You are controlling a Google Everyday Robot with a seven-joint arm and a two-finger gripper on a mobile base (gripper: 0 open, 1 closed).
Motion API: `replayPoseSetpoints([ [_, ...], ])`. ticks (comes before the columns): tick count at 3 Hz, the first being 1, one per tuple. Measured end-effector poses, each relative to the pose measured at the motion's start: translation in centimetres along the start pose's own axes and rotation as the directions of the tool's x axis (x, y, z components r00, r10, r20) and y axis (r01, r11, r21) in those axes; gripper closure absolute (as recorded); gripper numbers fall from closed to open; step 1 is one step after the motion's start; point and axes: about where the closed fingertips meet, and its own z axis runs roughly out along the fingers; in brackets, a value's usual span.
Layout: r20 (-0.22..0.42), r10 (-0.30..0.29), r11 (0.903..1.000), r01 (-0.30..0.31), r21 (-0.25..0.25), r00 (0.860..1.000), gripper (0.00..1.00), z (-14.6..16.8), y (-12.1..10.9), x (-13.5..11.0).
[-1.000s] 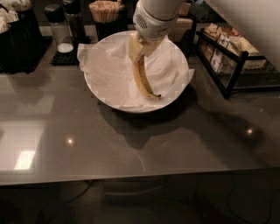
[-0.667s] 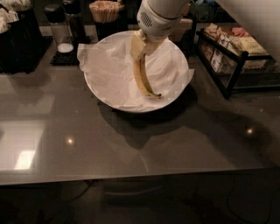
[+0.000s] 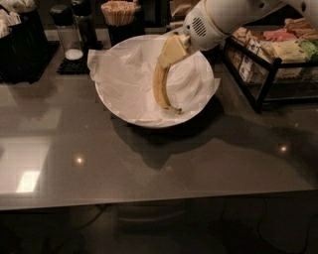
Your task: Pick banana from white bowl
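The white bowl (image 3: 144,122), wide and lined with crumpled white paper, stands at the back middle of the dark table. The banana (image 3: 160,92) is yellow and curved. It hangs steeply over the bowl's right half, with its dark tip low near the paper at the front. My gripper (image 3: 170,53) comes in from the upper right on a white arm. Its pale yellow fingers (image 3: 174,48) are closed on the banana's upper end, above the back of the bowl, just right of its middle.
A black wire rack of packets (image 3: 278,54) stands close to the bowl's right. Behind the bowl are a cup of wooden sticks (image 3: 118,12) and a glass shaker (image 3: 69,37) on a black mat. A dark holder (image 3: 20,34) is at far left. The table's front edge runs near the bottom.
The arm's wrist has shifted a little up and to the right. The banana stays in the fingers, hanging over the bowl in much the same place.
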Motion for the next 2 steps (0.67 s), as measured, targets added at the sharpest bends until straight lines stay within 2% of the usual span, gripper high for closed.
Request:
replayPoseSetpoints([
  [1, 0.12, -0.029, 0.9947, 0.041, -0.094, 0.992, 1.0, -2.85, 0.49, -0.66],
  [2, 0.133, -0.031, 0.993, 0.046, -0.109, 0.991, 1.0, -3.04, 0.91, -0.89],
])
